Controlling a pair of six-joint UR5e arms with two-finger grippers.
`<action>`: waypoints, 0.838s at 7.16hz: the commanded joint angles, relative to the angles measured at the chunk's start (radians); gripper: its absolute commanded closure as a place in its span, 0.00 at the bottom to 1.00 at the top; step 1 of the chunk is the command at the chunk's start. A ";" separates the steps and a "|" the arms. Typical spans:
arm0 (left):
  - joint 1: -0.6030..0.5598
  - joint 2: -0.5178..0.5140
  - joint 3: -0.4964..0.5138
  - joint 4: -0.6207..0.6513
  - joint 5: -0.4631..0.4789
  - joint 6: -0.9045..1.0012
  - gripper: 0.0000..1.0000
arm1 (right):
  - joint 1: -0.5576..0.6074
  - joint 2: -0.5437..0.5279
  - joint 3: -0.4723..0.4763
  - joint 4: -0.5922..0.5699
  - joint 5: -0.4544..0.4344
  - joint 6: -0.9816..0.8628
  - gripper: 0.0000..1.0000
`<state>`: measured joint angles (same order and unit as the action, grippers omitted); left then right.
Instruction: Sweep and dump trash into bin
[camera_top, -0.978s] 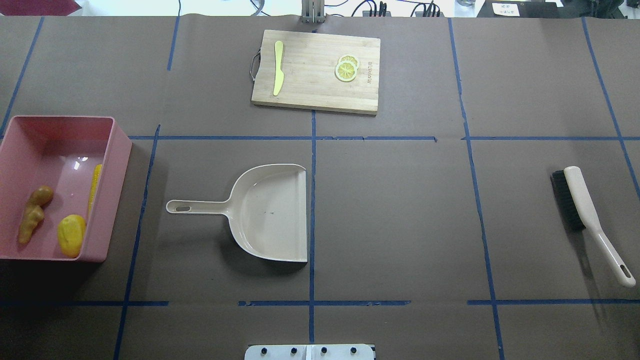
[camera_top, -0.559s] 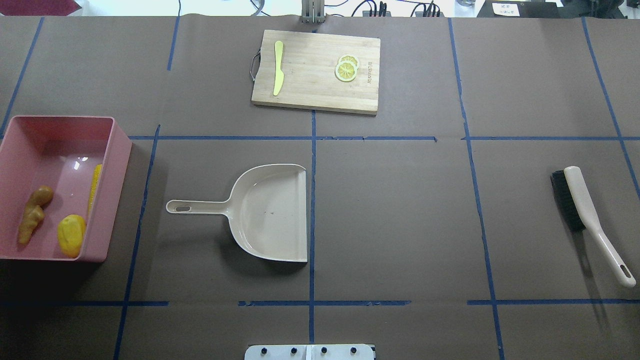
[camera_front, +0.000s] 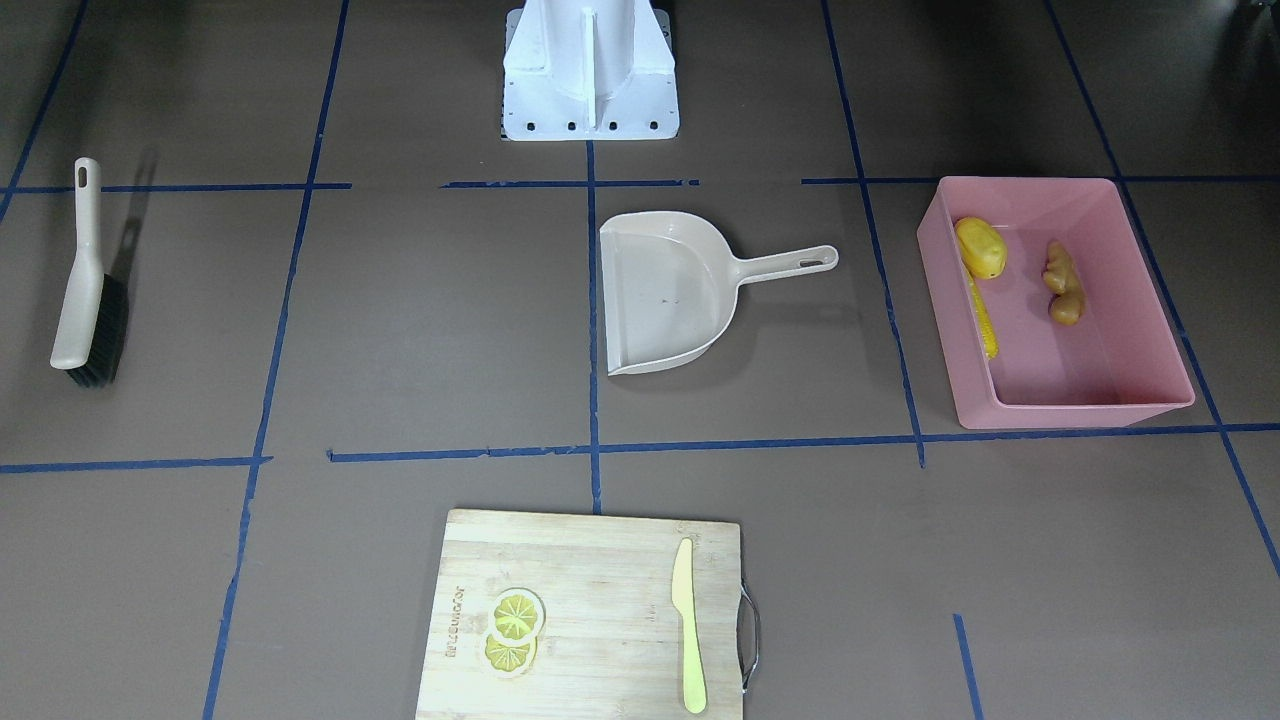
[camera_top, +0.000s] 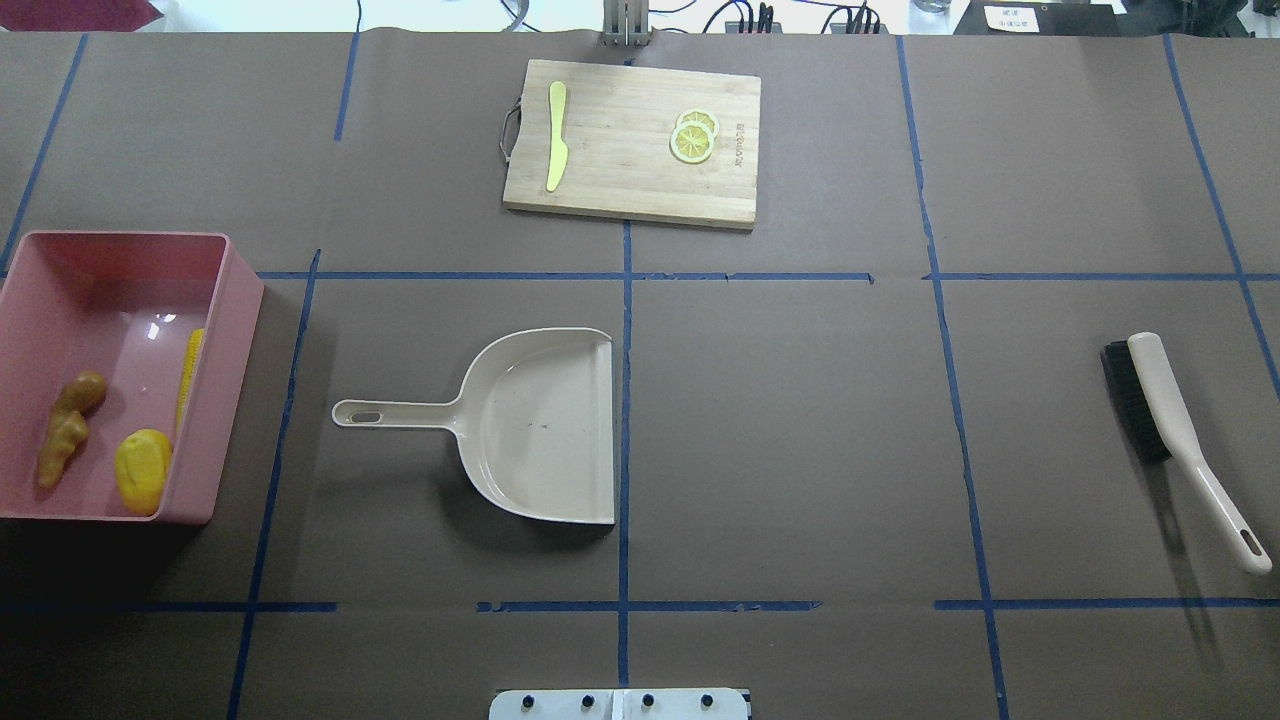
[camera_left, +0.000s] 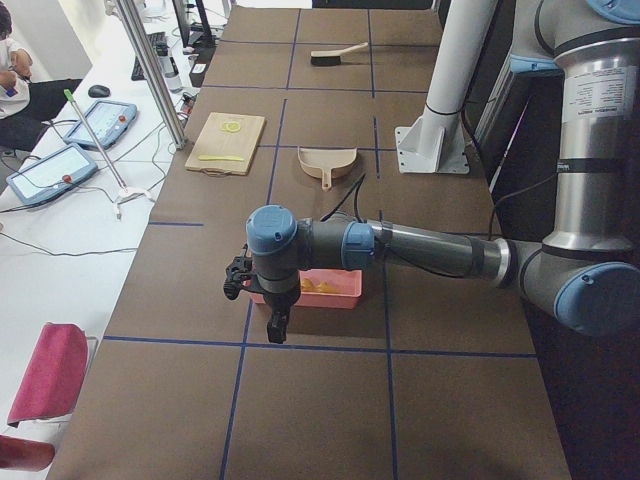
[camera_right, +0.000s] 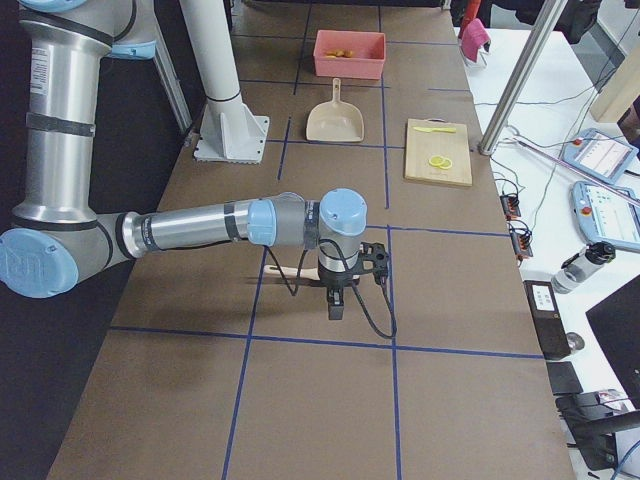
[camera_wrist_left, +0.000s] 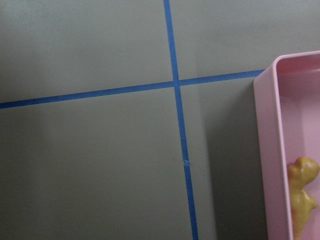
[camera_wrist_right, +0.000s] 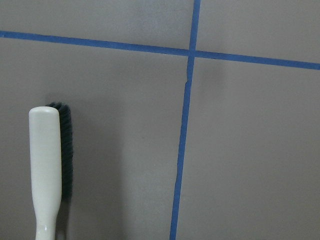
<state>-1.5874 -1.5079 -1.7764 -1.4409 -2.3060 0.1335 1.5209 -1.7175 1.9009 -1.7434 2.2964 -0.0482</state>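
The pink bin (camera_top: 238, 320) stands at the table's left end. Inside it lie the corn cob (camera_top: 189, 375), the yellow lump (camera_top: 142, 470) and the ginger root (camera_top: 65, 428). The front view shows the same bin (camera_front: 1060, 412) with all three inside. My left gripper (camera_left: 273, 325) hangs beside the bin's outer end; its wrist view shows the bin wall (camera_wrist_left: 267, 150) and the ginger (camera_wrist_left: 302, 195). My right gripper (camera_right: 337, 305) hangs near the brush (camera_top: 1165, 410). I cannot tell whether either gripper is open or shut. Neither shows in the overhead view.
The beige dustpan (camera_top: 545, 430) lies empty at the table's middle, handle pointing left. The brush lies at the right end and shows in the right wrist view (camera_wrist_right: 47, 165). A wooden cutting board (camera_top: 630, 180) with lemon slices and a knife sits at the far middle.
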 joint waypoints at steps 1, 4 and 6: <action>0.001 0.018 -0.002 -0.019 -0.001 0.000 0.00 | 0.001 0.013 -0.014 0.002 0.001 -0.001 0.00; 0.003 0.018 -0.023 -0.019 -0.001 0.001 0.00 | 0.001 0.010 -0.034 0.013 0.001 -0.002 0.00; 0.001 0.021 -0.067 -0.007 -0.004 0.000 0.00 | -0.002 0.021 -0.055 0.015 0.001 0.001 0.00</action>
<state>-1.5851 -1.4874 -1.8205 -1.4571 -2.3078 0.1346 1.5197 -1.7023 1.8600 -1.7317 2.2971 -0.0490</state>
